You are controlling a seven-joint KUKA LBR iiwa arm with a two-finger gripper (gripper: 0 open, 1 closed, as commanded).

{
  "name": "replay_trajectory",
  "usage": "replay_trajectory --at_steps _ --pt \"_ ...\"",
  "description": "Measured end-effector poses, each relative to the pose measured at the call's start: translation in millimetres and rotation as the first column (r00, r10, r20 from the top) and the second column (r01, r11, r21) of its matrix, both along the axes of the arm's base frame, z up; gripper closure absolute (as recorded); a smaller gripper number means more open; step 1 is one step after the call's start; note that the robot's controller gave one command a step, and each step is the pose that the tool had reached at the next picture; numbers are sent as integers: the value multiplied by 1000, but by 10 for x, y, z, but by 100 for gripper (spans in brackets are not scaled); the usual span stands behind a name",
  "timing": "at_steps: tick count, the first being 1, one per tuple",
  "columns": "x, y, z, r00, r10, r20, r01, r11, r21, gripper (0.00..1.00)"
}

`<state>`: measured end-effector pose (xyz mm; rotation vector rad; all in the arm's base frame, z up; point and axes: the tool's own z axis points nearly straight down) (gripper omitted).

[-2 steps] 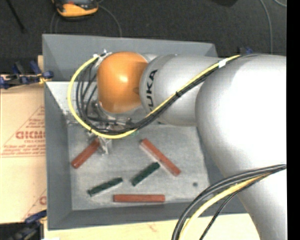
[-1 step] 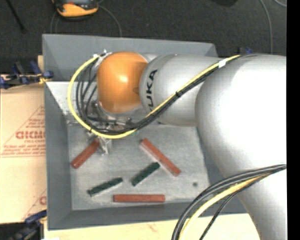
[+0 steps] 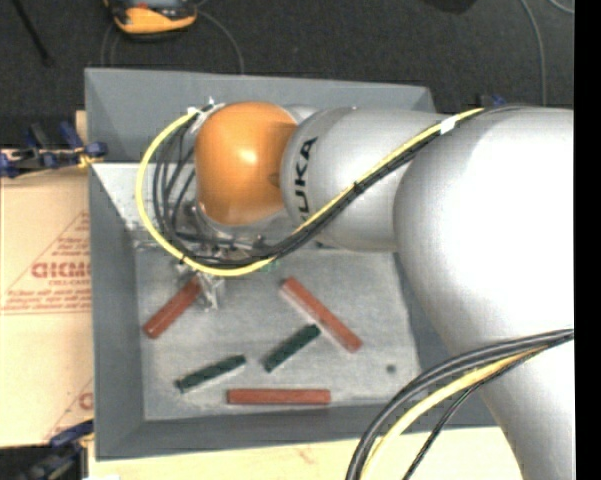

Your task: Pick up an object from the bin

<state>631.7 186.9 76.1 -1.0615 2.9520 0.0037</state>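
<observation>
Pincer (image 3: 206,290) points down at left red-brown stick (image 3: 170,315), arm (image 3: 380,188) arching over bin (image 3: 112,298).

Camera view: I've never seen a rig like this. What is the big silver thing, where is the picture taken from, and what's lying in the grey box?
The big silver shape is a robot arm reaching in from the right. The orange cover and the cables are part of its wrist. The one camera looks down on a grey metal bin from above, slightly to one side. Five small sticks lie on the bin floor: the left reddish-brown stick, the middle reddish-brown stick, the front reddish-brown stick, and two dark green sticks. The gripper is low at the upper end of the left reddish-brown stick. Whether it holds that stick cannot be told from here.
</observation>
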Motion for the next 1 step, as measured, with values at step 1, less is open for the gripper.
replay_trajectory --at_steps 1 --pt "-7 -3 150 1000 0 -4 0 1000 -2 100"
